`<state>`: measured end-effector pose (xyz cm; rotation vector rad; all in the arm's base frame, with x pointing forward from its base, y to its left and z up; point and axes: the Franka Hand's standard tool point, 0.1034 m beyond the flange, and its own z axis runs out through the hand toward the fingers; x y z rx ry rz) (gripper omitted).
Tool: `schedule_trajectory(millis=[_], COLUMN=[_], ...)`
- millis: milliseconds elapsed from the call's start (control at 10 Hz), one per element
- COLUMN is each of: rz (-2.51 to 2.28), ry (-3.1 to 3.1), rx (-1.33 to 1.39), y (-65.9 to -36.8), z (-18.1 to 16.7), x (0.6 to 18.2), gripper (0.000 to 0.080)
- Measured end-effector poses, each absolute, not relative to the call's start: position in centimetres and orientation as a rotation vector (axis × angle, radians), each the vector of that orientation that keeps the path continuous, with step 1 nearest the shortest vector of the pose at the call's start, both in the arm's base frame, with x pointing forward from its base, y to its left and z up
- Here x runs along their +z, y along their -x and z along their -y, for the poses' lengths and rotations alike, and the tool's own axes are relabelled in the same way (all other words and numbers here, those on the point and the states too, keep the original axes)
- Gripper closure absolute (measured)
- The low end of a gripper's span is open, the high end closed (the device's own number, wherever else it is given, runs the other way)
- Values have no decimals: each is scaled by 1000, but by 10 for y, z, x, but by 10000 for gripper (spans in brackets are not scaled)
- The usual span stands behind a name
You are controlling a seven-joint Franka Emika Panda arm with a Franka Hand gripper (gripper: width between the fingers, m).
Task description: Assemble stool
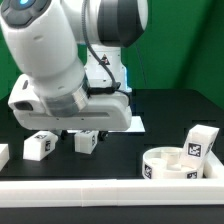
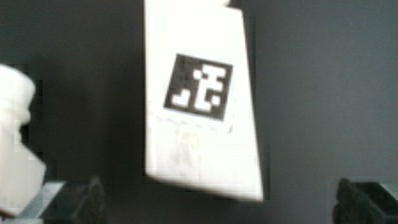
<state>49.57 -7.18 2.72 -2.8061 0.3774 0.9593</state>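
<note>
End effector (image 2: 217, 203) spread, clearance both sides of leg (image 2: 199, 100); seat (image 1: 170, 165) beside border rail (image 1: 90, 188)

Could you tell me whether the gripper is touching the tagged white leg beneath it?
Apart. The wrist view shows the gripper open, its fingers either side of the leg, dark table showing in both gaps.

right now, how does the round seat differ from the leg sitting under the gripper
The seat is a wide, low round disc, while the leg is a small blocky piece. The seat lies at the exterior view's right, while the leg sits near the middle, just below the gripper. Both are white and carry black-and-white square tags.
</note>
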Motion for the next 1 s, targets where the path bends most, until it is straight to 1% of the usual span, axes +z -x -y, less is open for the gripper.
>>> schedule_trajectory(millis=[200,300,400,500,700,1000], rz=[-364,-361,-357,-352,-373,-388], ry=[2727,2705,2653,2608,2619,2628], rx=[1118,1164,1253,1332,1357,1361], y=[-490,-491,-484,-481,-481,-480], z=[70,71,70,71,72,73], x=[26,22,21,16,12,11], gripper=[151,151,151,151,151,151])
